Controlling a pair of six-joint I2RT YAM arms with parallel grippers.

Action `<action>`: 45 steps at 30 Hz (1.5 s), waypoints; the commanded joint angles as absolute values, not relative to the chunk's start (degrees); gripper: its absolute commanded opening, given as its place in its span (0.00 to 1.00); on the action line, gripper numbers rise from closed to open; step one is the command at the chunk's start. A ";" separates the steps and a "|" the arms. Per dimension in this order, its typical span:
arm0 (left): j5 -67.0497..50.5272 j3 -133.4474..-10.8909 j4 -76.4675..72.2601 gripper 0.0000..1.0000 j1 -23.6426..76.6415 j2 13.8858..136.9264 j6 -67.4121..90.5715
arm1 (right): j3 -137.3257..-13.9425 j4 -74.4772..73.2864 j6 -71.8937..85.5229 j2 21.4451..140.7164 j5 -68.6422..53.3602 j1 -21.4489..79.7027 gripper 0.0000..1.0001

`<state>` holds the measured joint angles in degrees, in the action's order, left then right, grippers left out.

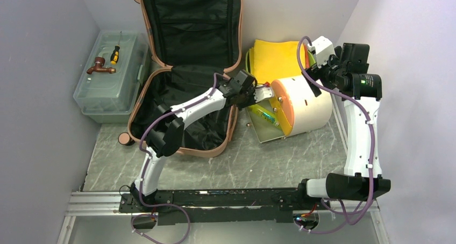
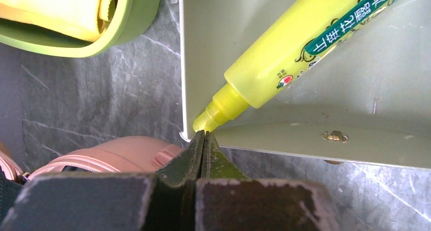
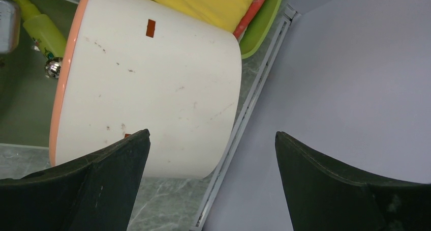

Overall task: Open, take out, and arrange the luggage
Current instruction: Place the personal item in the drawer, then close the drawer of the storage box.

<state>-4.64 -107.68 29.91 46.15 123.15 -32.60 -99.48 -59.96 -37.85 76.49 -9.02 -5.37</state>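
Luggage (image 1: pixel 191 40) sits open far left on the counter (image 1: pixel 242 163), looks emptied. Left gripper (image 2: pixel 203 144) is pinched shut on nothing by the yellow tube (image 2: pixel 284 53); right gripper (image 3: pixel 212 134) gapes wide, empty, over the white drawer cabinet. Arranging's left, I reckon.

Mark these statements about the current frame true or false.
1. The luggage lies open. True.
2. The left gripper is open. False: it is shut, holding nothing.
3. The right gripper is open. True.
4. The white drawer cabinet stands upright. False: it lies on its side.
5. The yellow-green tube is inside the luggage. False: it lies on a grey tray outside it.
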 commanded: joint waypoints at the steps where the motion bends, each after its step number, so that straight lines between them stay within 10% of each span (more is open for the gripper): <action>1: -3.38 -106.96 26.80 0.00 46.66 120.53 -30.82 | -100.40 -59.68 -36.56 75.09 -9.34 -5.01 0.95; 24: -20.47 -96.95 36.10 0.12 40.24 108.20 -23.46 | -98.17 -58.86 -36.31 75.67 -8.83 -4.57 0.96; 38: -22.20 -86.66 32.29 0.98 46.82 106.80 -22.90 | -95.32 -51.92 -32.73 78.65 -0.26 -4.84 0.97; 45: -20.88 -82.82 24.69 1.00 49.82 109.26 -17.98 | -94.83 -48.35 -29.55 80.96 5.61 -8.34 0.98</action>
<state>-22.13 -83.13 30.37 49.50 107.42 -22.04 -94.96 -53.45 -32.95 79.77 0.43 -6.15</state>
